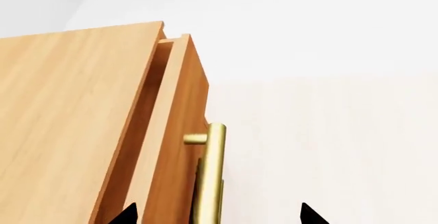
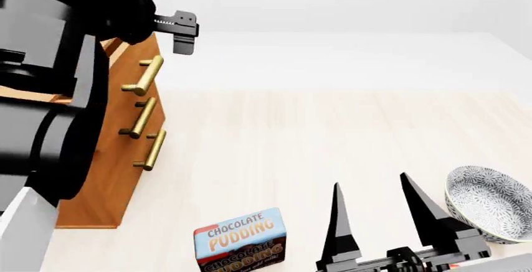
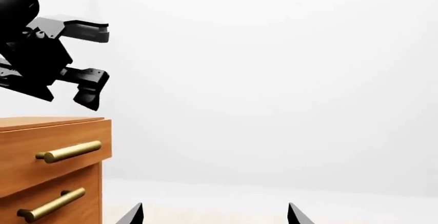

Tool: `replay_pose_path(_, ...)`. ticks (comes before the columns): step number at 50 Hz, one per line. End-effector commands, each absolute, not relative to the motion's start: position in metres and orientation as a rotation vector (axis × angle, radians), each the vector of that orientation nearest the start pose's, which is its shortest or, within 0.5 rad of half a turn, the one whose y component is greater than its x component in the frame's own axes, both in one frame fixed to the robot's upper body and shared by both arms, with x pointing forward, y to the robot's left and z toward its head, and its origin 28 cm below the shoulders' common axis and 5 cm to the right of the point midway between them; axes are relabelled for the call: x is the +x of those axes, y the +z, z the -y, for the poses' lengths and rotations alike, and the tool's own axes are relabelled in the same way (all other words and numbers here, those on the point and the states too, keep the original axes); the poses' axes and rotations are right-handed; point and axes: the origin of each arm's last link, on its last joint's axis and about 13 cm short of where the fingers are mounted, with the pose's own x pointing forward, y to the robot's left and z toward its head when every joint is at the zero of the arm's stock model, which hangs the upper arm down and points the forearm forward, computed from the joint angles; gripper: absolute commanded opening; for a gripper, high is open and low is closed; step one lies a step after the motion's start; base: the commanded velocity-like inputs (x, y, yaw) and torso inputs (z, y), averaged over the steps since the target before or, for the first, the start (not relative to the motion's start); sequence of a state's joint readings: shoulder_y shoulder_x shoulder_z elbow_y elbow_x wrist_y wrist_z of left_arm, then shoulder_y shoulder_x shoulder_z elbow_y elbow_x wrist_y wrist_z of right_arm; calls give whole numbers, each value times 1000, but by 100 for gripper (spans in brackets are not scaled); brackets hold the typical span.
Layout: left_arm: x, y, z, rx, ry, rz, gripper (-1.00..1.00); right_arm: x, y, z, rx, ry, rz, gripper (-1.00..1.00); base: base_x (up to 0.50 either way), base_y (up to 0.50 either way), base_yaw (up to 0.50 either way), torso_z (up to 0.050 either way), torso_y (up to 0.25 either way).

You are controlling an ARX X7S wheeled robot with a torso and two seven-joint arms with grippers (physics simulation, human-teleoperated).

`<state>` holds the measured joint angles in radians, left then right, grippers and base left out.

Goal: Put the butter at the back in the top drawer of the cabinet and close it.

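Above the cabinet [image 2: 124,135] the left gripper [image 2: 184,32] hangs spread and empty near the top drawer [image 1: 174,147], barely cracked; right gripper [image 2: 378,213] also spread, empty; butter out of view, so nothing done.

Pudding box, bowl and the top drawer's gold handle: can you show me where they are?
Pudding box [image 2: 240,239]: head view, on its blue lettered lid.
Bowl [image 2: 490,202]: head view, on its patterned inside.
Top drawer's handle [image 2: 143,76]: head view, on the middle of the brass bar.

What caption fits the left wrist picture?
Open left gripper near the brass handle of the slightly open top drawer.
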<state>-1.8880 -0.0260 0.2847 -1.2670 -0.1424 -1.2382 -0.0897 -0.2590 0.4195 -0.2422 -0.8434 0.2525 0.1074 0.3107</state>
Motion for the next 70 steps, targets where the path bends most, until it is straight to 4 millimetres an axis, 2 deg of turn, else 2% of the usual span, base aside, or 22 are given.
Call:
replay_pose_path(1, 390, 351, -218, 179, 169, -650, 100, 127, 130, 96, 33, 181, 361, 100, 0, 0, 0, 0, 0)
replay_pose_path(17, 392, 351, -222, 184, 218, -628, 100, 125, 132, 96, 29, 182, 371, 100, 0, 0, 0, 0, 0)
replay_pose_path(50, 396, 333, -236, 153, 326, -637, 100, 125, 131, 100, 41, 173, 370, 100, 0, 0, 0, 0, 0)
replay_pose_path(70, 399, 318, -234, 159, 309, -661, 100, 125, 131, 98, 40, 178, 369, 100, 0, 0, 0, 0, 0)
